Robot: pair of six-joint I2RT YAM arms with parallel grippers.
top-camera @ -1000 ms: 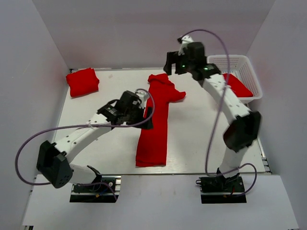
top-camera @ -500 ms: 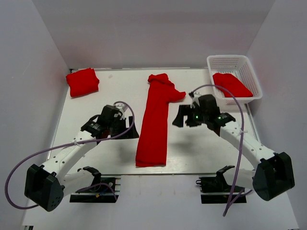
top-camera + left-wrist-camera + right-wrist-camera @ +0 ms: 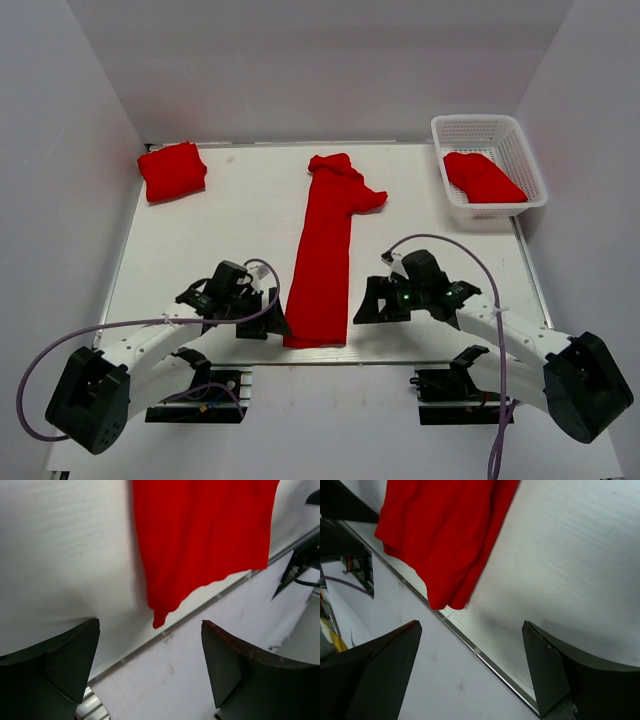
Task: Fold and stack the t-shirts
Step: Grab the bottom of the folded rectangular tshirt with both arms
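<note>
A red t-shirt [image 3: 325,255], folded lengthwise into a long strip, lies down the middle of the table. Its near hem shows in the left wrist view [image 3: 200,545] and the right wrist view [image 3: 445,540]. A folded red t-shirt [image 3: 172,170] sits at the far left. Another red t-shirt [image 3: 482,176] lies in the white basket [image 3: 510,128]. My left gripper [image 3: 276,325] is open and empty just left of the strip's near corner. My right gripper [image 3: 362,310] is open and empty just right of that hem.
The table's near edge with its metal rail [image 3: 485,652] runs right below both grippers. The white basket stands at the far right corner. Grey walls close the table on three sides.
Both arms have drawn back toward the near edge and dropped low, ending on either side of the strip's near hem. The right arm came down from high by the basket. The shirts have not moved.
</note>
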